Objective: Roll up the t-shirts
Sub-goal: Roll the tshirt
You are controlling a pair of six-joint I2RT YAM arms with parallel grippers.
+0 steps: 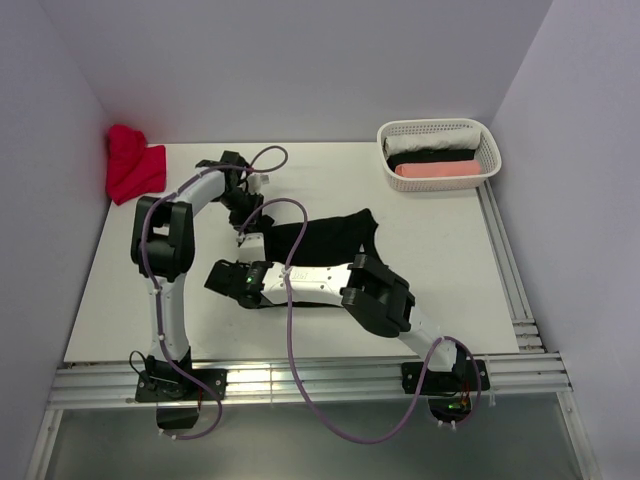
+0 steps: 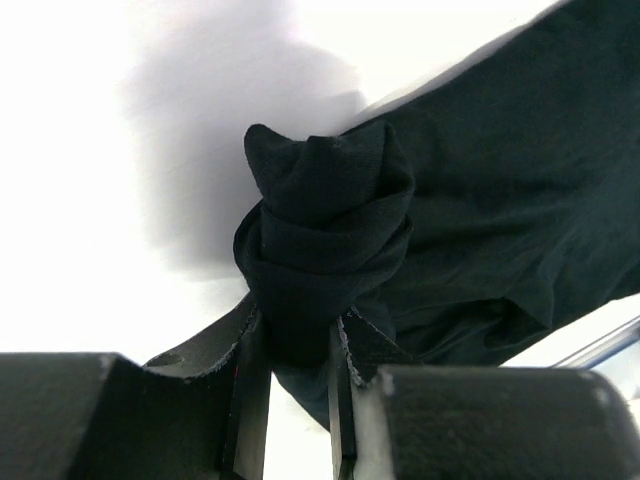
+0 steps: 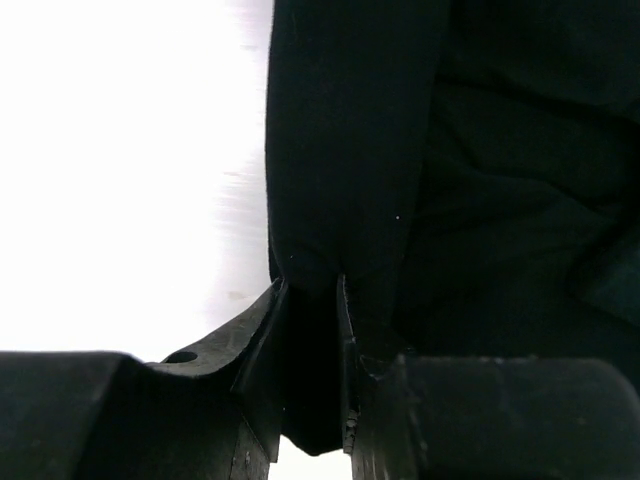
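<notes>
At the near centre of the white table (image 1: 440, 260), the right hand (image 3: 310, 295) is nearly closed, pinching a smooth fold of the soft black t-shirt (image 1: 330, 240). Farther back, the left hand (image 2: 298, 335) clamps its twisted, bunched corner. Beyond these are a lattice basket (image 1: 437, 124) and a crumpled red cloth (image 1: 133, 165).

A white tabletop (image 1: 440, 260) fills the middle of the top view, and it is lit evenly, with only soft shadows on it. Behind the tabletop stands a plain pale lilac back wall (image 1: 300, 60), and a left wall (image 1: 40, 220) and a right wall (image 1: 590, 150) of the same colour close its two sides. Silver metal rails (image 1: 320, 385) run along its near edge and along its right edge.
</notes>
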